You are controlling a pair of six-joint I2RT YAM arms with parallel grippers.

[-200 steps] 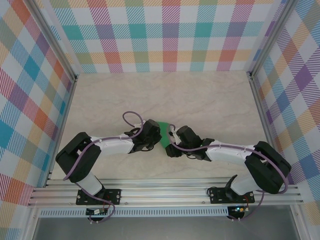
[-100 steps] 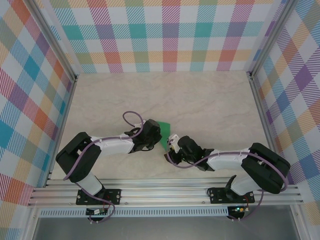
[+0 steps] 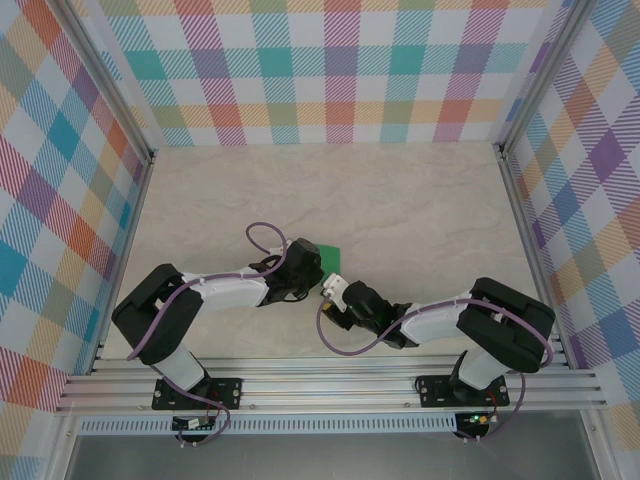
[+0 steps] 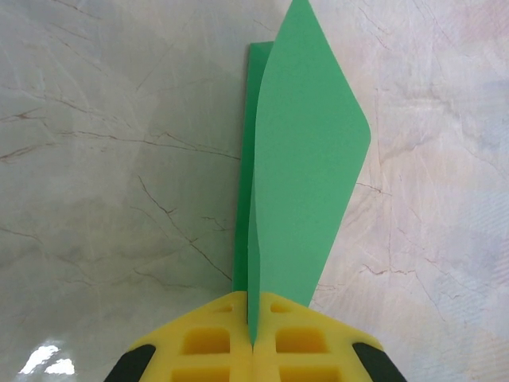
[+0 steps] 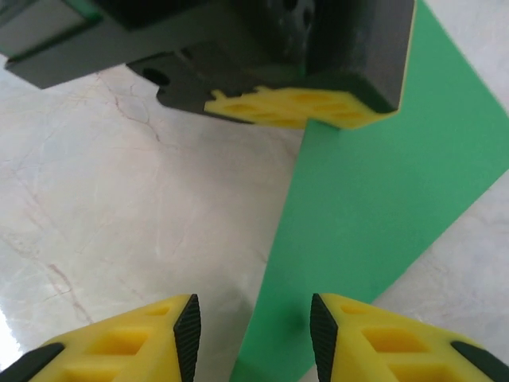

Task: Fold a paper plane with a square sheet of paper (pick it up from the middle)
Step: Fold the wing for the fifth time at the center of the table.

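Right two-finger gripper with yellow fingers point(image 3: 332, 288): drawn back toward the near edge and swung left since a second ago, jaws part-way apart and empty. Thin bright green sheet of paper point(image 5: 374, 199): just ahead of that gripper and slightly to its right in the wrist view, one edge running down into the gap. Left gripper point(image 4: 253, 338): clamped on the sheet's fold around its middle, folded flap upright, long axis pointing straight away from its fingers; a right-hand re-grip would likely need only a short forward reach
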